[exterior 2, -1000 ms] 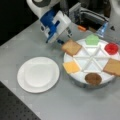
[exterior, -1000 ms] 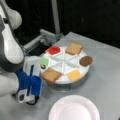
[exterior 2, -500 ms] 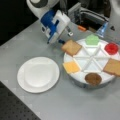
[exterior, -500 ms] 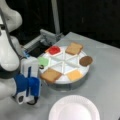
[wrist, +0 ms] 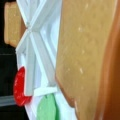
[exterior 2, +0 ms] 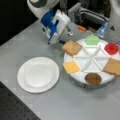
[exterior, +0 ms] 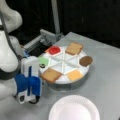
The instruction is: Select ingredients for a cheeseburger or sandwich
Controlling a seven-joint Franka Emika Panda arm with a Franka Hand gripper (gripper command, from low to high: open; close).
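Gripper (exterior 2: 65, 37): I have it low at the tray's rim; its jaws are wide open.

Nearest toast square (exterior 2: 71, 47): in a front view it lies just beside the fingertips, toward 5 o'clock, filling my wrist view (wrist: 85, 55).

Divided tray (exterior 2: 82, 76), contents counted:
- toast squares, two; the far toast square (exterior 2: 113, 67) sits at 4 o'clock
- green leaf (exterior 2: 92, 39), one
- red disc (exterior 2: 111, 48), one
- yellow square (exterior 2: 71, 66), one
- dark brown disc (exterior 2: 93, 78), one

Paper plate (exterior 2: 38, 74): one, bare, no sandwich stacked.

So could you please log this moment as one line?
gripper: at near toast | tray: six pieces in place | plate: bare
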